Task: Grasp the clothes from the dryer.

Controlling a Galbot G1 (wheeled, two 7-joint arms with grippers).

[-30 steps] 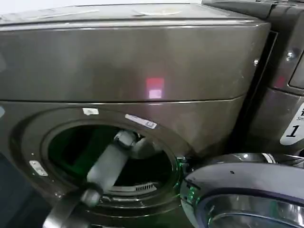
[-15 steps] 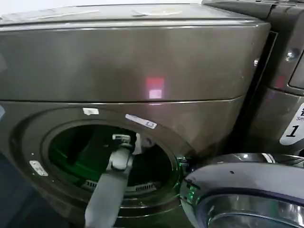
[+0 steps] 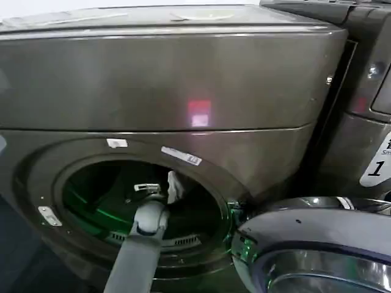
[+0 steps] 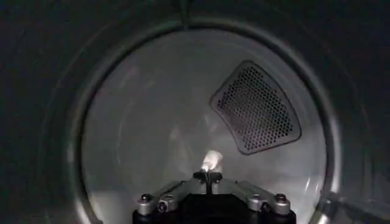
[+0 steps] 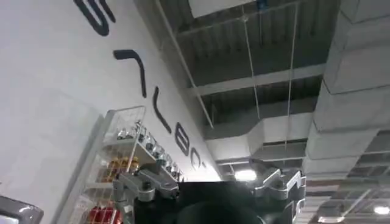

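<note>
- The dryer [image 3: 183, 110] is a large dark bronze-grey front-loading machine that takes up most of the head view, with a flat top and a small red-pink light on its front panel.
- Its round porthole is open, ringed by a dark metal rim with small white labels, and the inside glows green.
- Its door [image 3: 317, 250] is swung open to the near right, with its glass window facing up.
- Inside, the drum [image 4: 158, 122] is a smooth pale grey cylinder with a perforated vent panel on its back wall.
- The clothes [image 3: 173, 186] show as a small white piece of fabric hanging in the porthole, pinched at the left gripper [image 3: 148, 188]; the wrist view shows it as a small white tuft [image 4: 212, 161].
</note>
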